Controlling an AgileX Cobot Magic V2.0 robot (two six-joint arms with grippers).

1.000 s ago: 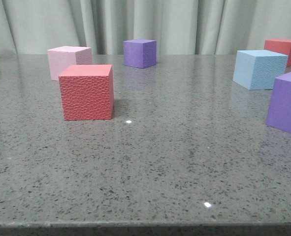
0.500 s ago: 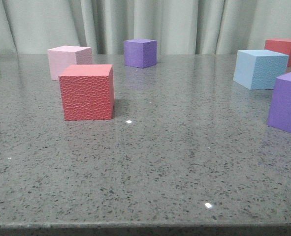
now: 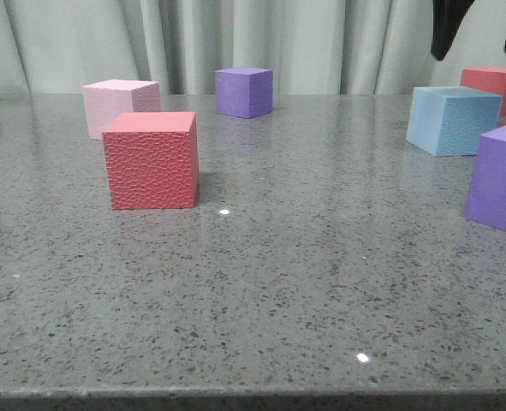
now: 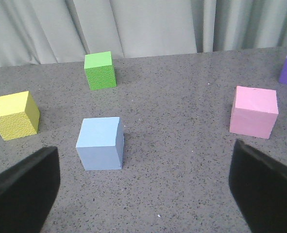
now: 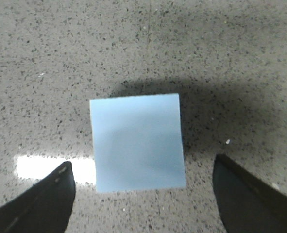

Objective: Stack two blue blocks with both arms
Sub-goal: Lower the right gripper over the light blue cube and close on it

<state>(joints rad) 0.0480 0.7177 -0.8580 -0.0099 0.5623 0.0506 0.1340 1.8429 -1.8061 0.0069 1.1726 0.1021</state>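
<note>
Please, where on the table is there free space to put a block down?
The widest bare patch of the table lies in front, between the near red cube and the near purple cube. It is crowded at far right around the blue block under the right gripper.

You see a polished, speckled grey stone table (image 3: 321,282) that mirrors light. The pebbled red foam cube (image 3: 151,160) looks rough; the pale blue foam cube (image 5: 137,141) looks pebbled too and matt.
</note>
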